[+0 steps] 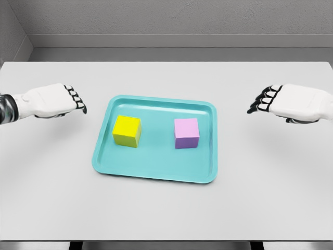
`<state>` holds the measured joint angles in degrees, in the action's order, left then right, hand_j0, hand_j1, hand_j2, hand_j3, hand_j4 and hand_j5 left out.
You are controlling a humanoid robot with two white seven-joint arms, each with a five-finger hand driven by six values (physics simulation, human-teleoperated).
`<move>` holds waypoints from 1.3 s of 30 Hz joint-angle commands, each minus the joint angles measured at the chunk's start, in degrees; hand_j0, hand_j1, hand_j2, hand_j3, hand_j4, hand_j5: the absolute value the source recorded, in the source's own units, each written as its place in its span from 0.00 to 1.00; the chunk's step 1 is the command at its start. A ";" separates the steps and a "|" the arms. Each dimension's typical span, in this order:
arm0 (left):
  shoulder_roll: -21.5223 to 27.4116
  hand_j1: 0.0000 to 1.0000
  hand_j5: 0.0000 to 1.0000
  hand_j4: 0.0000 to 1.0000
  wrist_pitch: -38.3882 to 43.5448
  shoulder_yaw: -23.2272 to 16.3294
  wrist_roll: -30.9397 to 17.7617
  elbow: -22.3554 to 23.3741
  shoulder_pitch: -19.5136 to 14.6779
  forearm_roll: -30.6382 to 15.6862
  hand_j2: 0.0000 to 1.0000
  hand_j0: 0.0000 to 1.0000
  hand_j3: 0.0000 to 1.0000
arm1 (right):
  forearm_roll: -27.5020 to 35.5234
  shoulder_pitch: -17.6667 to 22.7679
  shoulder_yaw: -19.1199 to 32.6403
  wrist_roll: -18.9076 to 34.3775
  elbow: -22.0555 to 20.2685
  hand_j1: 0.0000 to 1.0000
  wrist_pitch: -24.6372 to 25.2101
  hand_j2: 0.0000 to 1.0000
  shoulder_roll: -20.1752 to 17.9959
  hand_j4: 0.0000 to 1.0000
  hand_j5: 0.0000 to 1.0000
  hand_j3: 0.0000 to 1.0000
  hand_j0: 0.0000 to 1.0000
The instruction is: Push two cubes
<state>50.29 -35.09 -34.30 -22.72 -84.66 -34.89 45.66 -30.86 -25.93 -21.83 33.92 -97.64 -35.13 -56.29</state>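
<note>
A yellow cube sits in the left half of a teal tray at the table's middle. A pink-purple cube rests in the tray's right half, about a cube's width away from the yellow one. My left hand hovers over the table left of the tray, fingers relaxed and holding nothing. My right hand hovers to the right of the tray, likewise open and empty. Both hands are clear of the tray and cubes.
The tray lies on a white table whose front edge runs along the bottom of the view. A grey wall stands behind the table's far edge.
</note>
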 commanded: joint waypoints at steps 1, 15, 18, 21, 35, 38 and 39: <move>-0.55 0.68 0.68 0.68 0.09 0.02 -0.04 -0.33 0.00 -0.49 0.68 0.68 0.68 | -3.24 0.00 -0.58 1.08 1.14 0.75 0.13 0.75 3.38 0.75 0.75 0.75 0.75; 1.74 0.68 0.68 0.68 0.09 0.28 -0.04 -8.07 2.81 -1.54 0.68 0.68 0.68 | -4.12 -0.79 -4.98 1.08 2.37 0.67 0.13 0.67 10.24 0.67 0.67 0.67 0.67; 2.27 0.68 0.68 0.68 0.09 0.28 -0.04 -8.59 2.90 -1.81 0.68 0.68 0.68 | -4.12 -0.70 -4.98 1.08 2.46 0.67 0.13 0.67 11.47 0.67 0.67 0.67 0.67; 2.18 0.68 0.68 0.68 0.09 0.19 -0.04 -8.68 3.95 -1.98 0.68 0.68 0.68 | -4.74 -0.53 -5.68 1.08 2.63 0.66 0.13 0.66 12.26 0.66 0.66 0.66 0.66; 1.56 0.68 0.68 0.68 0.09 0.19 -0.13 -8.68 4.92 -2.07 0.68 0.68 0.68 | -5.61 -0.53 -5.68 1.08 5.01 0.66 0.13 0.66 15.51 0.66 0.66 0.66 0.66; 1.39 0.68 0.68 0.68 0.09 0.19 -0.39 -8.68 4.83 -2.07 0.68 0.68 0.68 | -5.70 -0.53 -5.68 1.08 5.01 0.65 0.13 0.65 16.39 0.65 0.65 0.65 0.65; 1.30 0.68 0.68 0.68 0.09 0.19 -0.40 -9.12 4.83 -2.07 0.68 0.68 0.68 | -5.70 -0.53 -5.77 1.08 4.92 0.65 0.13 0.65 16.48 0.65 0.65 0.65 0.65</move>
<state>51.71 -35.10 -34.13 -23.01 -93.56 -30.06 43.81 -36.77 -26.46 -27.58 35.02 -92.68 -35.15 -40.15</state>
